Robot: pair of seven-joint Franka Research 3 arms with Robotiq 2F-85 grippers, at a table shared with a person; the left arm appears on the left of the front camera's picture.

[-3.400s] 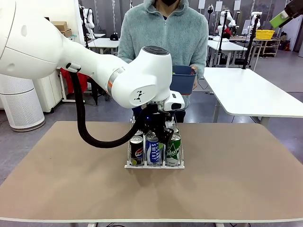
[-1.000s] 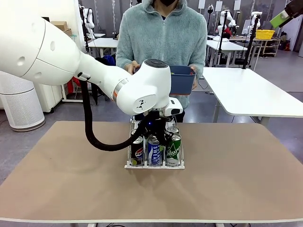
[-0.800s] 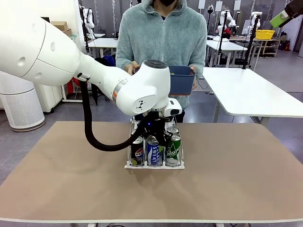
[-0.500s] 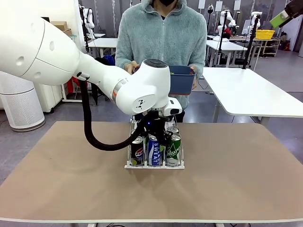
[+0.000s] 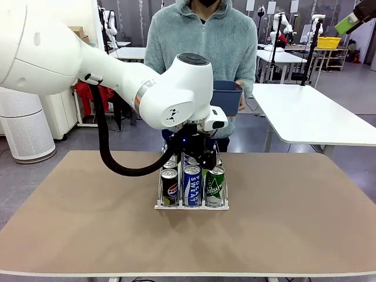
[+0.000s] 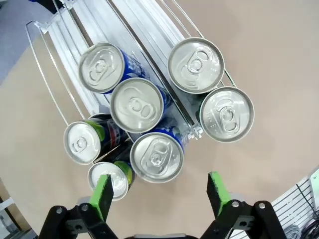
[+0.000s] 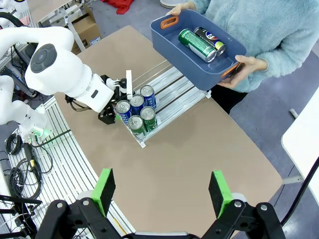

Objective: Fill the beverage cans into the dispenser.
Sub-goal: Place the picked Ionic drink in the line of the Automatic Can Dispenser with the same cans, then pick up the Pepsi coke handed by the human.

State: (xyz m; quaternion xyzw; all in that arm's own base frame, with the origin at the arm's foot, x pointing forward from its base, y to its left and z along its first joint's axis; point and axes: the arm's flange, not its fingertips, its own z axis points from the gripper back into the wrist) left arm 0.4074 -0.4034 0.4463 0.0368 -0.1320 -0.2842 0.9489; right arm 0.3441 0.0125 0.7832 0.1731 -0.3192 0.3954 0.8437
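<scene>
The dispenser [image 5: 191, 204], a white-based rack with thin wire lanes, stands mid-table with several beverage cans in it. Its front row holds a dark can [image 5: 170, 187], a blue-and-white can [image 5: 192, 185] and a green can [image 5: 215, 187]. My left gripper [image 5: 194, 161] hovers just above them, open and holding nothing. In the left wrist view the open left gripper [image 6: 159, 193] hangs over the silver top of the front middle can [image 6: 156, 156]. My right gripper [image 7: 162, 191] is open, high above the table. The dispenser [image 7: 172, 84] lies far below it.
A person at the far side holds a dark blue bin [image 5: 227, 97] above the table's far edge. In the right wrist view the bin [image 7: 169, 42] holds a green can [image 7: 196, 44] and a dark can [image 7: 209, 41]. Bare tabletop [image 5: 294, 217] surrounds the rack.
My left gripper opened, let go of the blue-and-white can in the middle lane and rose a little above the cans. The person and the bin stayed put.
</scene>
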